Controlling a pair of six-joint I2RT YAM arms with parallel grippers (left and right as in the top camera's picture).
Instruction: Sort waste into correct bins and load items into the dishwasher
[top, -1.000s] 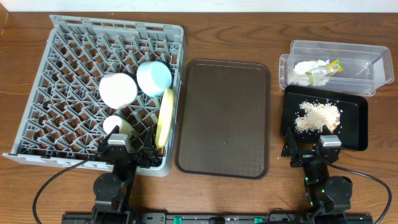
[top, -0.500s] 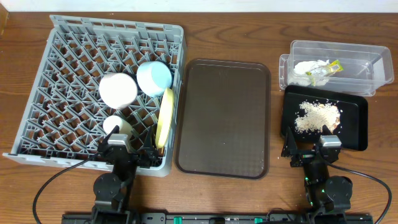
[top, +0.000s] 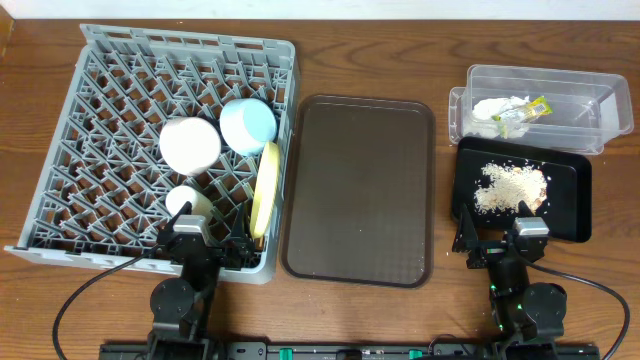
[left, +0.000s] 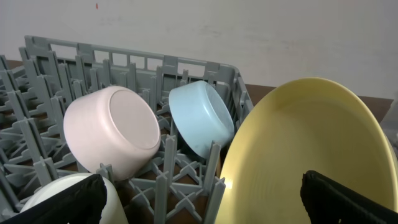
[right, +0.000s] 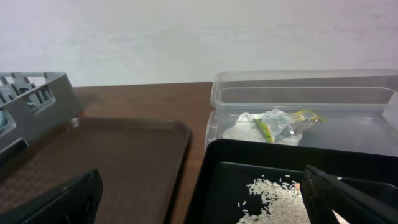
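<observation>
Nearly finished, I judge. The grey dish rack (top: 70, 150), left of the brown serving tray (top: 360, 190), holds the yellow plate (top: 266, 190), light blue bowl (top: 248, 125), white-pinkish bowl (top: 189, 143) and small white cup (top: 185, 200); no chopsticks are visible. Right of that tray, the clear tub (top: 600, 100) holds the napkin (top: 495, 107) and wrapper (top: 527, 110), the black tray (top: 570, 200) the crumbs (top: 510, 187). The left end effector (left: 205, 202) and right end effector (right: 202, 199) sit spread, empty; nothing has shifted since a second ago

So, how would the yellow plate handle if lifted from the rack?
The yellow plate looks rigid and glossy, so probably slippery. Standing on edge between pegs of the rack, it could tip or roll once freed.
</observation>
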